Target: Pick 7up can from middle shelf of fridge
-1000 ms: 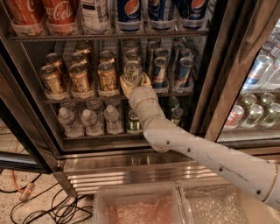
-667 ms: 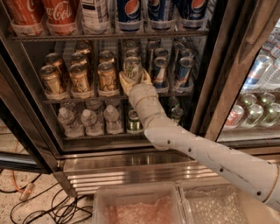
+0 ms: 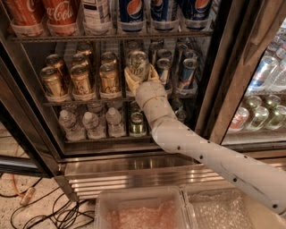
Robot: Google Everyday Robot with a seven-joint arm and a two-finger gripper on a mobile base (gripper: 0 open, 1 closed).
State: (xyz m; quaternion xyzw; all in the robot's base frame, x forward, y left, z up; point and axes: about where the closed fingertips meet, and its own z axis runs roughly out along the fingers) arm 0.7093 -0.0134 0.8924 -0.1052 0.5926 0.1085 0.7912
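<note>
The fridge (image 3: 134,172) stands open in front of me. On its middle shelf (image 3: 80,102) the 7up can (image 3: 137,62) stands between gold cans (image 3: 109,78) on its left and slim blue-silver cans (image 3: 187,71) on its right. My gripper (image 3: 140,72) has reached into the shelf. Its tan fingers (image 3: 129,82) sit close against both sides of the 7up can, shut on it. The can is upright, and only its bottom end is hidden behind the wrist. The white arm (image 3: 214,156) runs down to the lower right.
Coke (image 3: 58,13) and Pepsi cans (image 3: 132,11) fill the rack above. Small water bottles (image 3: 91,123) and a green can (image 3: 137,123) fill the rack below. The dark door frame (image 3: 225,85) and a second cooler are at the right. Clear bins (image 3: 138,210) and floor cables (image 3: 67,208) lie below.
The gripper and the 7up can have shifted very slightly up and to the right. The arm has barely moved.
</note>
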